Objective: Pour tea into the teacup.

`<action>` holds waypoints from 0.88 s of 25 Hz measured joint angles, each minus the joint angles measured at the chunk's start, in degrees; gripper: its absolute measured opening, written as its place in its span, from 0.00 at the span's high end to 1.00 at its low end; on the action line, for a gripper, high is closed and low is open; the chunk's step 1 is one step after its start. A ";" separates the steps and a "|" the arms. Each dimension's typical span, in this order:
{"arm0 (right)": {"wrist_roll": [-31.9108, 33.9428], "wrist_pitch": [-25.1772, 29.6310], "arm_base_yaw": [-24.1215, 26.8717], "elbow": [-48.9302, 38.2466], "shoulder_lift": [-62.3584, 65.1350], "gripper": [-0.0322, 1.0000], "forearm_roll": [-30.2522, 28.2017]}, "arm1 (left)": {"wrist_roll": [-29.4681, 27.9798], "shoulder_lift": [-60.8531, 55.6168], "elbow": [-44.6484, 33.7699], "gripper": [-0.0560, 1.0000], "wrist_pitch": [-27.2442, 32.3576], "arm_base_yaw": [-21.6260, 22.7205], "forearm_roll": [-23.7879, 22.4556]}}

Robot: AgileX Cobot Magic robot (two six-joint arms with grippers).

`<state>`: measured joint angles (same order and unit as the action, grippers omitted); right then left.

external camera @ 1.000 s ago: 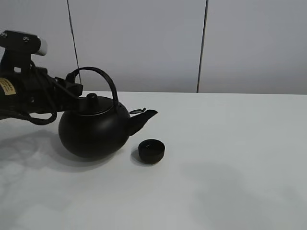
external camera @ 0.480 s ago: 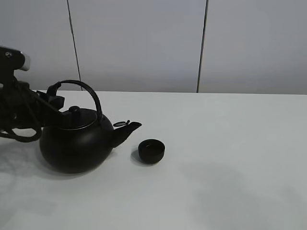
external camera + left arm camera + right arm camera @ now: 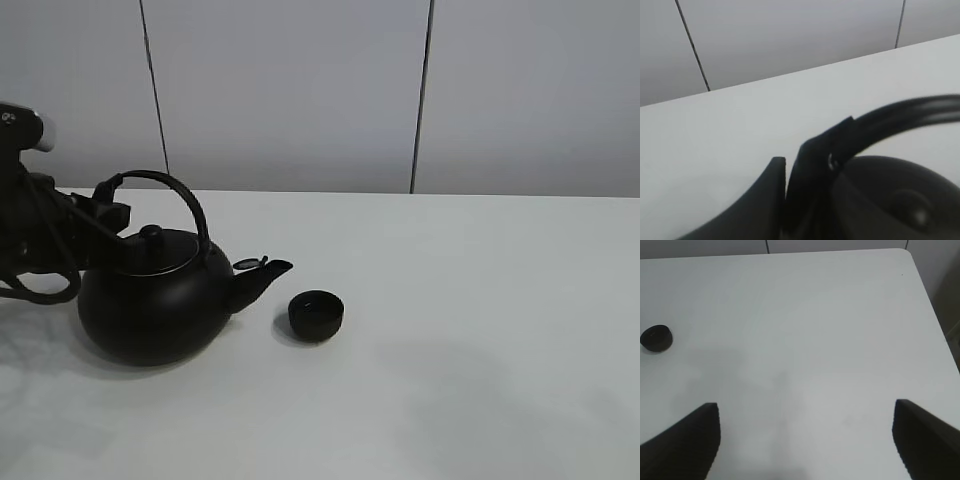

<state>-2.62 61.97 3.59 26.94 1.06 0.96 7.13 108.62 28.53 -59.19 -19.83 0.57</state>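
The kettle (image 3: 155,305) sits upright on the table (image 3: 480,330), spout pointing right at the teacup (image 3: 316,314) just beside it, the left gripper (image 3: 112,213) clamped on its handle (image 3: 165,185), the right gripper (image 3: 805,440) spread empty.

Left arm (image 3: 40,235): black housing with a pale grey rounded cap on top and looping black cables beneath. Left gripper (image 3: 785,190): black, matte. Right gripper (image 3: 805,440): two black wedge-shaped fingers (image 3: 685,440).
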 joint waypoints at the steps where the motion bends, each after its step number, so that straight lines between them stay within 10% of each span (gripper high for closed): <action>1: 0.00 0.00 0.00 0.00 0.00 0.35 0.00 | -0.20 -0.06 0.00 0.81 -0.30 0.00 0.00; 22: 0.00 0.00 0.00 0.00 0.00 0.35 0.00 | -1.21 -1.35 -6.23 0.47 -7.56 0.00 -3.94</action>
<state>-2.62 61.97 3.59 26.94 1.06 0.96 5.92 107.27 22.30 -66.75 -19.83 -3.36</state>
